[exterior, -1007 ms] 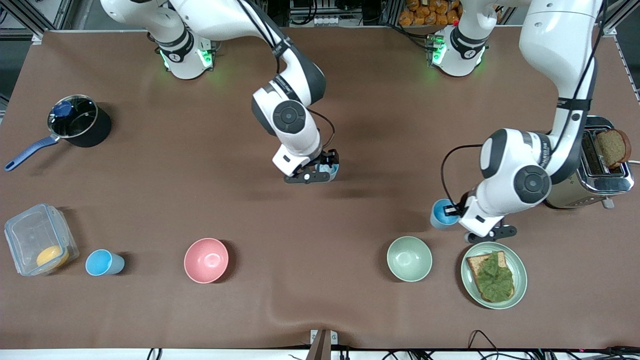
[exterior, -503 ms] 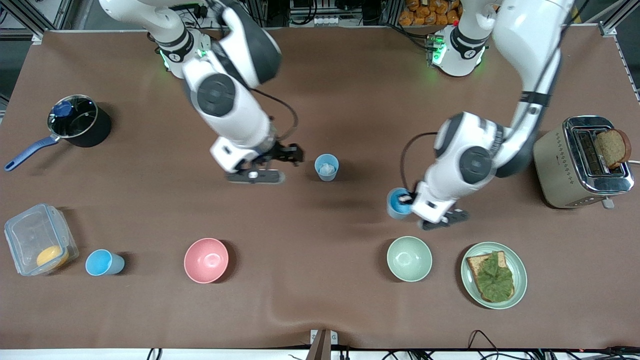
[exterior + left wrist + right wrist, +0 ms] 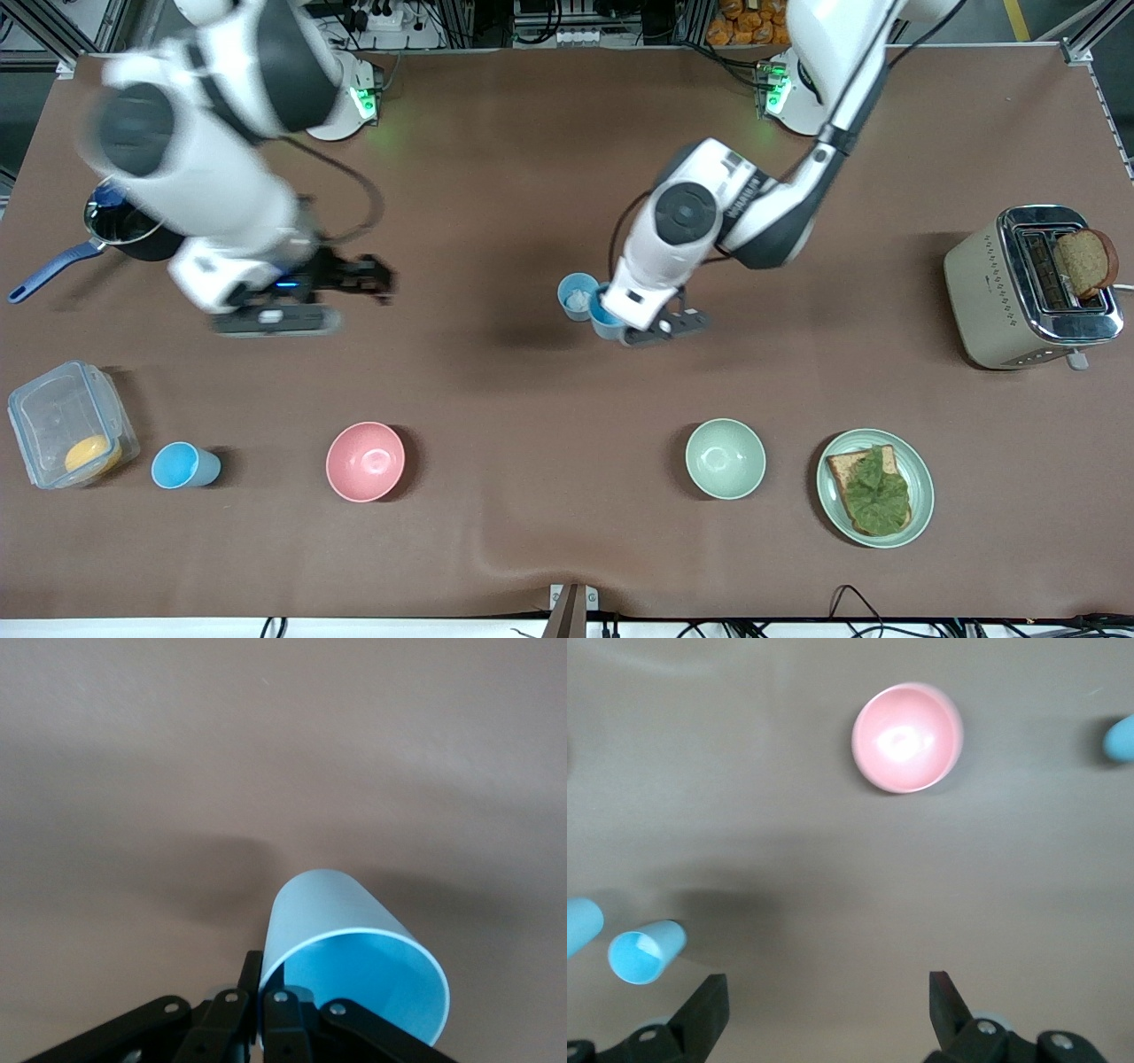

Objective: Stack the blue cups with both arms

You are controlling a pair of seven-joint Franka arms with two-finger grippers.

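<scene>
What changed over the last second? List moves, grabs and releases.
The right gripper rose away from the paler blue cup mid-table, opened fully and swung toward the saucepan. The left gripper, shut on another blue cup, carried it beside that one. Third cup, bowls, plate unmoved.

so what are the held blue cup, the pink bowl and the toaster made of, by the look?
Held blue cup, in the left gripper: probably plastic, thin even wall, matte, opaque light blue.
Pink bowl: likely plastic or melamine, uniform colour, soft sheen inside; ceramic can't be ruled out.
Toaster: mirror-bright metal top, duller beige sides, material unclear.
</scene>
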